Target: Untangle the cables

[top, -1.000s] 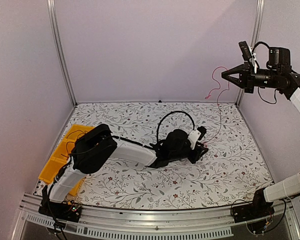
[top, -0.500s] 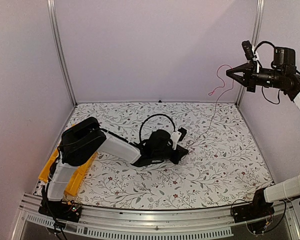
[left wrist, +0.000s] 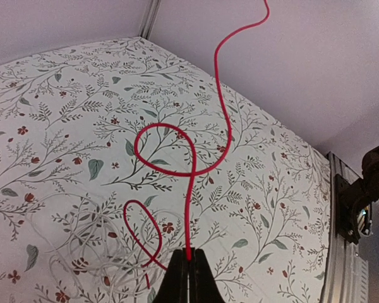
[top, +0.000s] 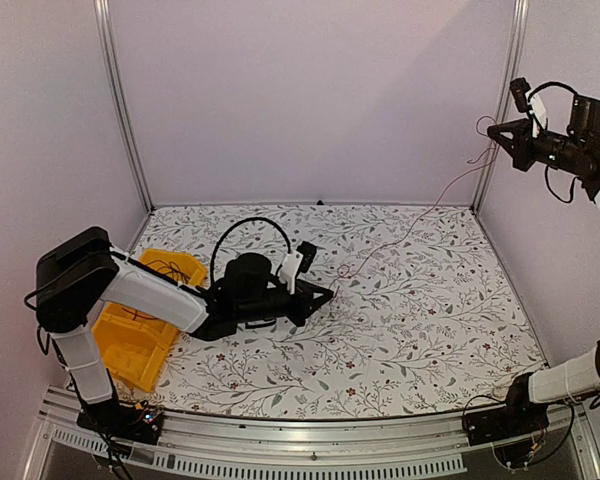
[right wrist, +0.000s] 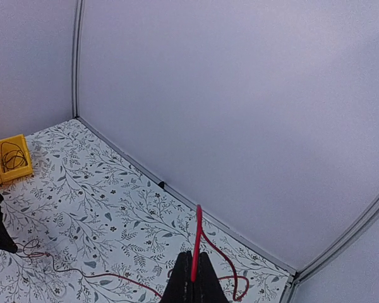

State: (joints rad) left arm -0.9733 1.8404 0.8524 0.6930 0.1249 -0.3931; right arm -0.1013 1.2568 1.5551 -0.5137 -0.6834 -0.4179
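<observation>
Left arm has swung back toward the yellow bin (top: 130, 345). Left gripper (left wrist: 188, 262) pinches the red cable (left wrist: 189, 218) low over the table, and right gripper (right wrist: 191, 268) pinches its far end high up. There's a loop mid-span, so I'd draw the ends apart slowly and watch for it cinching.

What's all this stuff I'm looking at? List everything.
tablecloth: one, white floral, covering the table
yellow bin: one, yellow, table's left edge
red cable: one, red, stretched from table centre up to the right
black cables: count unclear, black, inside the yellow bin
pale cable loops: count unclear, whitish, on the tablecloth
metal posts: two, silver, back corners
left arm: one, black-white, low over table, jaws shut on red cable
right arm: one, black-white, raised high, jaws shut on red cable
</observation>
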